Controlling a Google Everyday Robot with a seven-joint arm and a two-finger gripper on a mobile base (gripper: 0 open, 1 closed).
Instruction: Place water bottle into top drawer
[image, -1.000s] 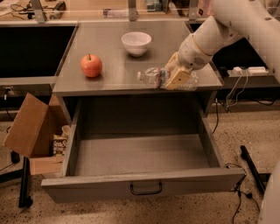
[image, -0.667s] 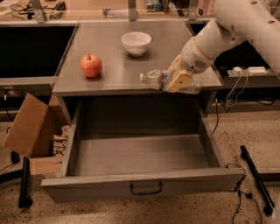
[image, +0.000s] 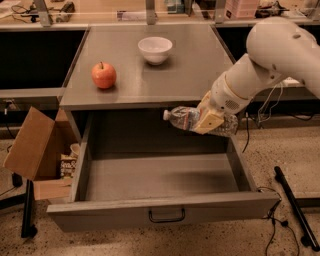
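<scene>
The water bottle (image: 182, 118) is clear with a white cap pointing left and lies sideways in my gripper (image: 209, 119). The gripper, with tan fingers (image: 210, 121), is shut on the bottle's middle and holds it in the air over the right rear part of the open top drawer (image: 160, 179). The drawer is grey, pulled fully out, with a dark wire handle (image: 166, 216) on its front panel. Its inside is bare.
A red apple (image: 103, 75) and a white bowl (image: 155, 50) sit on the grey cabinet top (image: 145, 80). An open cardboard box (image: 35, 150) stands on the floor to the left. Cables and a black bar (image: 295, 207) lie on the floor to the right.
My gripper has carried the bottle off the cabinet top's right front edge, forward and down, so it now hangs over the open drawer.
</scene>
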